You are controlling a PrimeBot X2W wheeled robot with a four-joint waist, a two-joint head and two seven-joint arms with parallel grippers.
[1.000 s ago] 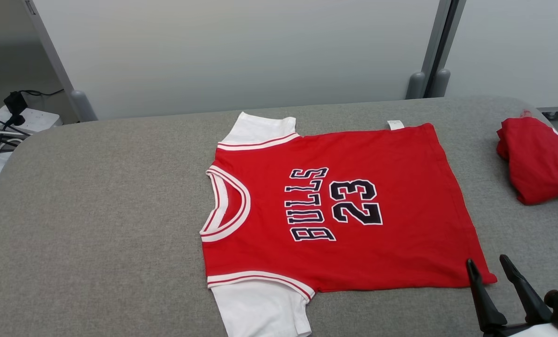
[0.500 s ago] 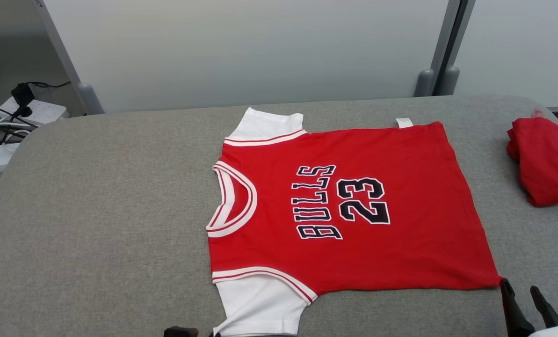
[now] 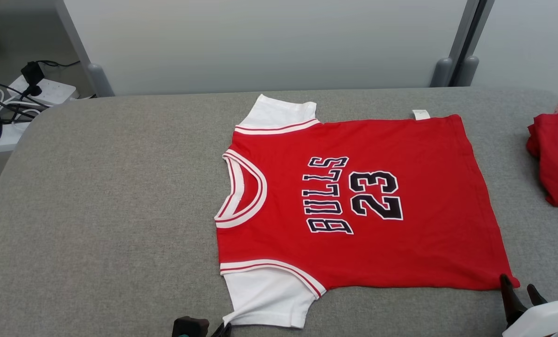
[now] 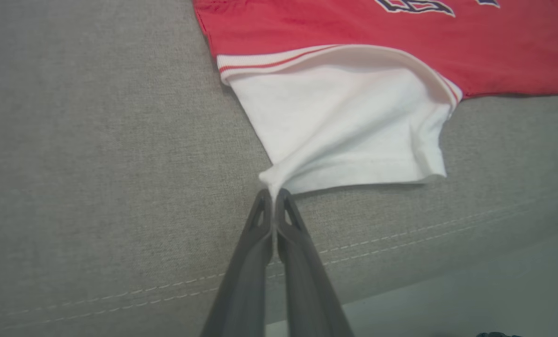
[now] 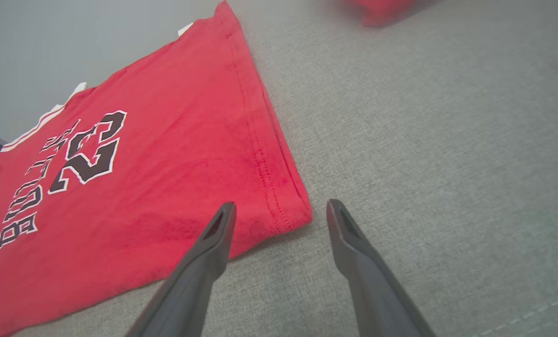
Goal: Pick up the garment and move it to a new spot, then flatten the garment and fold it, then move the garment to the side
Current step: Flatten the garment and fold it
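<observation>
Garment (image 3: 353, 210) flat on grey table (image 3: 96, 210); my left gripper (image 4: 274, 194) pinches its white sleeve (image 4: 344, 121) corner, my right gripper (image 5: 281, 205) gapes astride the hem corner, and a shallow bite there could slip, skewing the fold.

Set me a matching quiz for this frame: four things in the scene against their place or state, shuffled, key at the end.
Column 1
1. left gripper
2. right gripper
3. red bundle
4. power strip

Column 2
A. off the table, beyond its far left corner
B. open, at the near hem corner of the jersey
C. shut, pinching a corner of the white sleeve
D. bunched up at the table's right edge

Pairs: 1-C, 2-B, 3-D, 4-A
</observation>
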